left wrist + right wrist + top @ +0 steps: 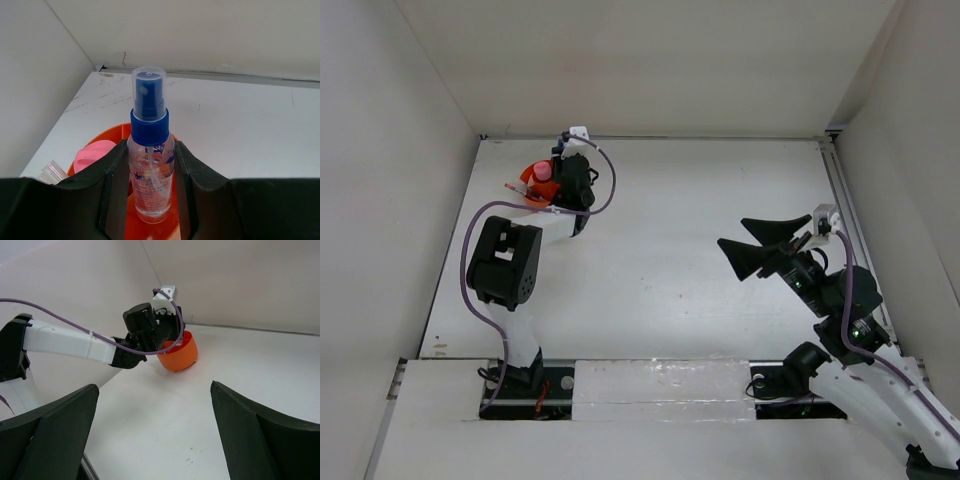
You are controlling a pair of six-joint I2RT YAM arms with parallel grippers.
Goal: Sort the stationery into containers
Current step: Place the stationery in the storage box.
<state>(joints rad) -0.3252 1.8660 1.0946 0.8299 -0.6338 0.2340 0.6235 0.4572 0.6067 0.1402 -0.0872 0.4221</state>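
**Firmly gripped over the orange tub**

Up in the far-left corner of the white surface (670,260), close to the walls. Grips, with the left claw (150,160) partly closed, a clear plastic spray bottle (149,142) with a blue collar and a see-through cap over the blue nozzle. Pinches it at the body from both sides with the black fingers (115,175). Holds it upright, nozzle end up, printed side toward the wrist camera.

Sits with its lower end inside the rim of the round orange plastic tub (181,355), orange showing behind and beneath the base. Touching the tub floor or just off it: cannot tell.

To the left of the bottle, in the same tub: a rounded pink cap (92,152) of a stubby bottle. Further left, at the edge of the wrist view: a pale ribbed plastic piece (50,172), kind unclear. From overhead: a thin red pen (513,187) poking out past the tub's left rim. From the right wrist view: tub near the back wall, with the left wrist's black body over it and its contents hidden.

Over on the right side of the surface, well apart from the tub: the right claw (154,390), spread as wide as can be. Holds nothing. Shows only bare white surface between its two dark fingers. Faces the tub and the left arm.
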